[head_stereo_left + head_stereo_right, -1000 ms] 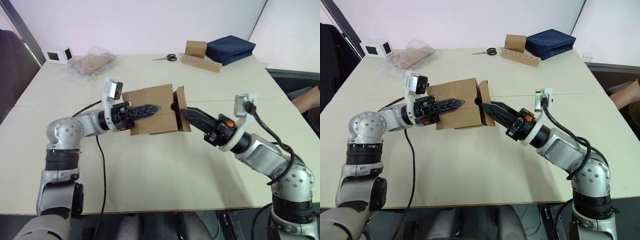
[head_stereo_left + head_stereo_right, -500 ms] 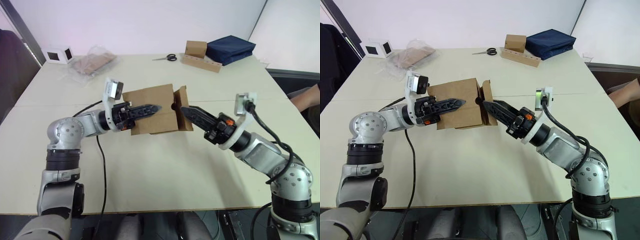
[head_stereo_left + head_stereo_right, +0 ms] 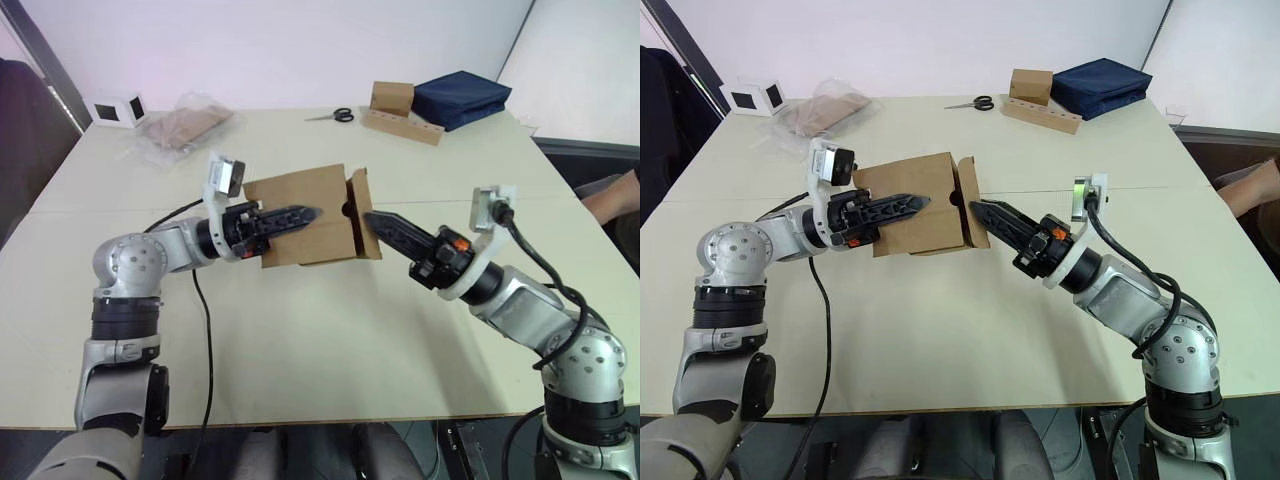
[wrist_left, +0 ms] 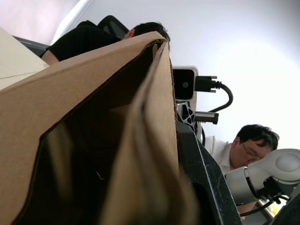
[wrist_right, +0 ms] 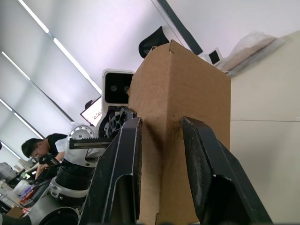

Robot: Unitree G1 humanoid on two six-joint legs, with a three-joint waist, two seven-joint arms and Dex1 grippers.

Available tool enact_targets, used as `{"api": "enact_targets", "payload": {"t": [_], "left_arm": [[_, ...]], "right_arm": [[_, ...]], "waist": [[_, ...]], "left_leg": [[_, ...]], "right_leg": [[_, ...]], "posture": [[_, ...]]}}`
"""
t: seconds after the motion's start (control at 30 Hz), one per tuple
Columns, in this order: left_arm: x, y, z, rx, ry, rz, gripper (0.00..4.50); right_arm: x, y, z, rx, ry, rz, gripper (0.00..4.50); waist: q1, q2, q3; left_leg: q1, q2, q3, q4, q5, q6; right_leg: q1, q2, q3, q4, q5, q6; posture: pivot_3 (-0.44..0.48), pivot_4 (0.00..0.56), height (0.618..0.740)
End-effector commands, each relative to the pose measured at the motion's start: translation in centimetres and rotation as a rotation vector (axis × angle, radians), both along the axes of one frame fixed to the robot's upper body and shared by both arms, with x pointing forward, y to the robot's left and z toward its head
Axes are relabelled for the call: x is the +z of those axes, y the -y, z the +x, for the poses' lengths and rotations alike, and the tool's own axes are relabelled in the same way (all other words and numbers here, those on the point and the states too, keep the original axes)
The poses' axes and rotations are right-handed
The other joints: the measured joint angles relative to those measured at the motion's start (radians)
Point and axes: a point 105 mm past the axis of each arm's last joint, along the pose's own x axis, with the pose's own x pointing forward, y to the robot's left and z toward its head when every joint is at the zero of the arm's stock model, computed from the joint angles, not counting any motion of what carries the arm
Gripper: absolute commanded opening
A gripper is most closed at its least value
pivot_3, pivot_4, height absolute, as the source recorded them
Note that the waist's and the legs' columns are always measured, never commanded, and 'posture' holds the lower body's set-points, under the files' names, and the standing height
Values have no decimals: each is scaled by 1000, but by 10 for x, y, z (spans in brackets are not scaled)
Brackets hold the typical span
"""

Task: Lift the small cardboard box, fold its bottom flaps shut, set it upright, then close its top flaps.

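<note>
From the head views, the box (image 3: 305,217) hangs above the counter (image 3: 330,330), lying on its side with its long axis running from one hand to the other. The left hand (image 3: 300,215) has it: one black finger lies along the near wall, and the other looks to be inside, so the hand is clamped on that wall. The end facing the right hand (image 3: 380,224) carries a flap (image 3: 360,215) that stands nearly flat across the opening, with its free edge a little off the box. The right hand's tip is just beside that flap; I cannot tell from here whether it touches. By my reading, the step in hand is folding the bottom flaps; the next move calls for a push along the box's axis, toward the left hand, which must hold firm against it.

In the left wrist view, the cardboard wall (image 4: 140,154) runs straight out between the fingers, with one finger (image 4: 206,183) pressed to its outer face and the hollow inside dark beside it. A person (image 4: 251,145) sits in the background.

In the right wrist view, the two fingers (image 5: 117,178) stand a modest gap apart, holding nothing, and between them the box's corner edge (image 5: 183,93) faces the hand head-on.
</note>
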Motion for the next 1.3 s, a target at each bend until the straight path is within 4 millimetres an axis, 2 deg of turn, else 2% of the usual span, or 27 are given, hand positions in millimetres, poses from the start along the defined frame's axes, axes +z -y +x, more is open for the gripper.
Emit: {"api": "enact_targets", "payload": {"t": [0.03,1.0,1.3], "left_arm": [[18,0,-6,-18,69,-32,0],[11,8,-7,-6,119,-12,0],[7,13,-8,2,136,-6,0]], "right_arm": [[8,0,-2,-22,52,-18,1336],[16,-6,9,-87,95,-1,1336],[21,-14,7,-75,102,19,1336]], "waist": [[0,0,0],[0,0,0],[0,0,0]], "left_leg": [[0,0,0,0,0,0],[0,0,0,0,0,0],[0,0,0,0,0,0]], "right_leg": [[0,0,0,0,0,0],[0,0,0,0,0,0],[0,0,0,0,0,0]], "posture": [[0,150,740],[0,150,740],[0,150,740]]}}
